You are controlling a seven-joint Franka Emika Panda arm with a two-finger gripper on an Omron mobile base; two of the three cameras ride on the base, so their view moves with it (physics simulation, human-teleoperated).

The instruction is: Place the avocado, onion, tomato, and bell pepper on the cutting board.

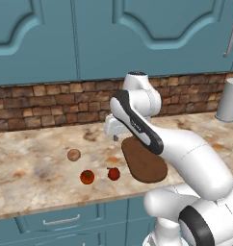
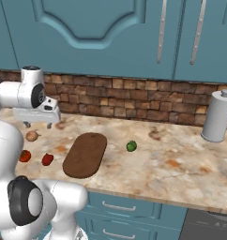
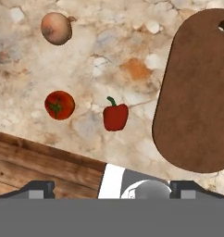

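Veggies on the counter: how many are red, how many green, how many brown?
Red: 2, the tomato and the pepper.
Green: 1, the avocado.
Brown: 1, the onion.
Total: 4, all on the counter, none on the board yet.

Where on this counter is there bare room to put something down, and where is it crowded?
The cutting board is bare on top. Open counter runs from the avocado to the paper towel roll. It is crowded left of the board: the bell pepper, tomato and onion cluster there, under the raised gripper.
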